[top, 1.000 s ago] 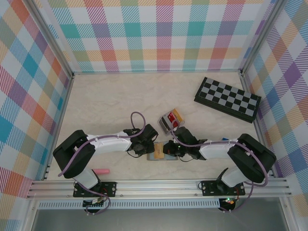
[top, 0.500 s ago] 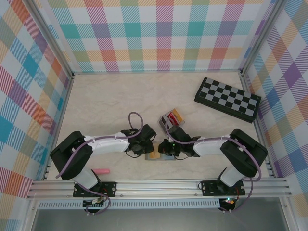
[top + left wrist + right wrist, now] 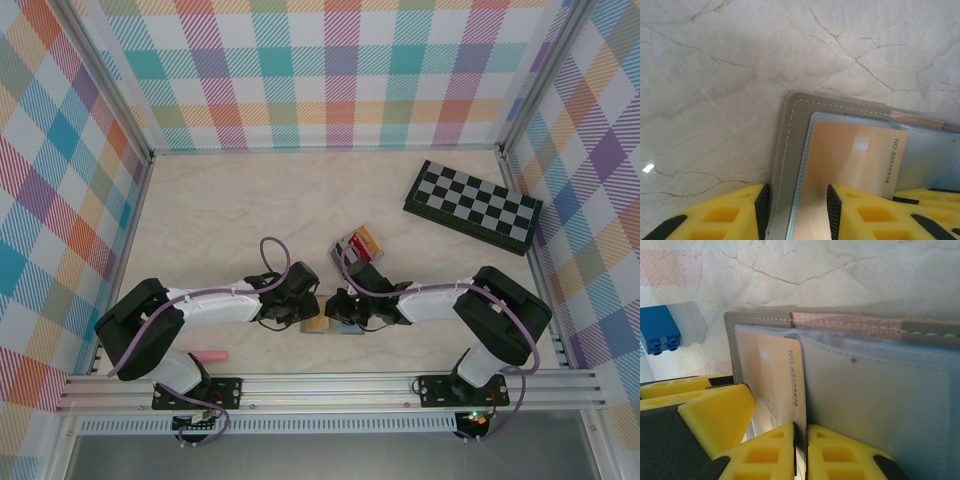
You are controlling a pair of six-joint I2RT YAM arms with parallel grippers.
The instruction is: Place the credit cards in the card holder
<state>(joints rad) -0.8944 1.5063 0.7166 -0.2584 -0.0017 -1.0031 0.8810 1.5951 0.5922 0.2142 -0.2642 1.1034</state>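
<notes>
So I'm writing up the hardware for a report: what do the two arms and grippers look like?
Both the left arm and right arm have black joint housings joined by white links, with a purple cable looped along each. The left gripper and right gripper have chunky yellow fingers with recessed square cells and thin black pads on inner faces.
</notes>
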